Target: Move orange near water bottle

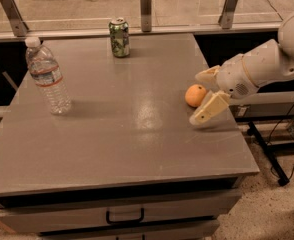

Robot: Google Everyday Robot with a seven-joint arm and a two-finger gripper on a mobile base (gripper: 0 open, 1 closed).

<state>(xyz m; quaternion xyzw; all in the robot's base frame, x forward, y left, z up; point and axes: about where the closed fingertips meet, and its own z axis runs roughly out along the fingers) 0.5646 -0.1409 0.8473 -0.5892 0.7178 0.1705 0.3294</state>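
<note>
The orange (195,95) sits on the grey table top (117,134) near its right edge. My gripper (202,95) comes in from the right on a white arm, open, with one finger behind the orange and the other (209,109) in front of it, so the orange lies between the jaws. The water bottle (48,77) stands upright at the far left of the table, clear with a white cap and a label band, far from the orange.
A green soda can (119,37) stands at the back middle of the table. A glass railing with metal posts (145,1) runs behind the table. A drawer with a black handle (124,217) is under the front edge. Cables lie on the floor at right.
</note>
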